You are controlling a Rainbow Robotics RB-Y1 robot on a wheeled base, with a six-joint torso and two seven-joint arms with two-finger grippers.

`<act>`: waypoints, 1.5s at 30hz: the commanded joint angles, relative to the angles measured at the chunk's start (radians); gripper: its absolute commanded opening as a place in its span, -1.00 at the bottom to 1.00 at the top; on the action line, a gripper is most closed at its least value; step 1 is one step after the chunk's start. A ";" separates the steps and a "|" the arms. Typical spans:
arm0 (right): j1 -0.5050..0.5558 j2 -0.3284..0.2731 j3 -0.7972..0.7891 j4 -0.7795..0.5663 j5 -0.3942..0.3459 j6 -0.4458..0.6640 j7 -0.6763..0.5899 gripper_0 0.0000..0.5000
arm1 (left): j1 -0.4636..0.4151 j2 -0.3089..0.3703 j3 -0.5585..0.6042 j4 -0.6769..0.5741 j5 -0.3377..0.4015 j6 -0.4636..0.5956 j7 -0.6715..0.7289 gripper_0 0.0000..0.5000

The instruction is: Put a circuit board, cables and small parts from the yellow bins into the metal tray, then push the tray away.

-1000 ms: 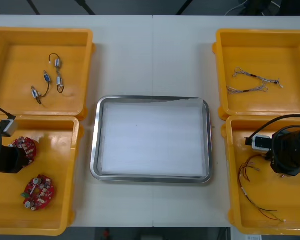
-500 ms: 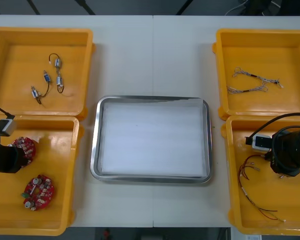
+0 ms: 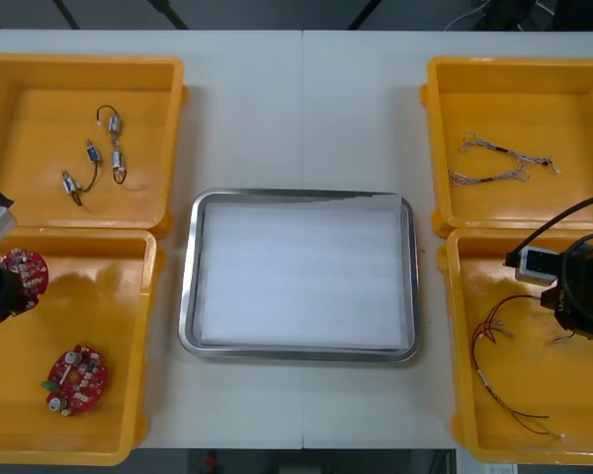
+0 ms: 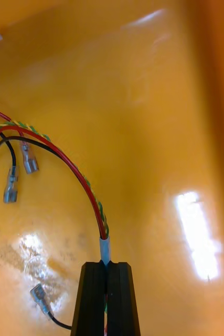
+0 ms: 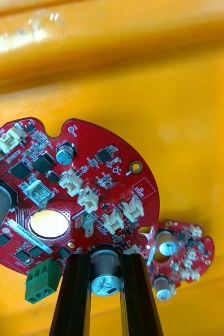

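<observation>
Pale worktop (image 3: 306, 109), metal tray (image 3: 301, 352) centre, pick-up step by the look: left gripper (image 5: 105, 262) clamps a red circuit board (image 5: 75, 189) over the near left bin (image 3: 109, 316), right gripper (image 4: 107, 270) pinches the red and yellow cable (image 4: 104, 245) in the near right bin (image 3: 583, 395), next move likely carrying both outward, away from the tray.

Four yellow bins (image 3: 79, 59), one metal tray (image 3: 186, 296), two red circuit boards (image 3: 76, 377), two twisted cables (image 3: 489, 177).

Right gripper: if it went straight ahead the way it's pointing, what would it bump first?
Besides the red and yellow cable it is pinching, the right gripper would probably meet the bare inside of the yellow bin; floor or wall, hard to tell.
</observation>
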 commanded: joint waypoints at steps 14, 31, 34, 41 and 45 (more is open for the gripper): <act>0.016 0.010 -0.304 -0.033 -0.243 0.253 -0.112 -1.00 | -0.078 0.037 0.158 -0.263 0.053 0.220 0.399 -1.00; -0.062 0.010 -0.362 -0.164 -0.252 0.434 -0.574 -1.00 | -0.487 -0.180 -0.134 -0.336 -0.076 0.469 0.818 -1.00; -0.087 0.009 -0.362 -0.183 -0.252 0.466 -0.652 -1.00 | -0.544 -0.226 -0.203 -0.331 -0.126 0.481 0.899 -1.00; -0.145 0.010 -0.362 -0.214 -0.255 0.526 -0.805 -1.00 | -0.621 -0.333 -0.292 -0.279 -0.169 0.498 1.011 -1.00; -0.176 0.009 -0.361 -0.226 -0.254 0.534 -0.873 -1.00 | -0.650 -0.385 -0.342 -0.271 -0.214 0.504 1.073 -1.00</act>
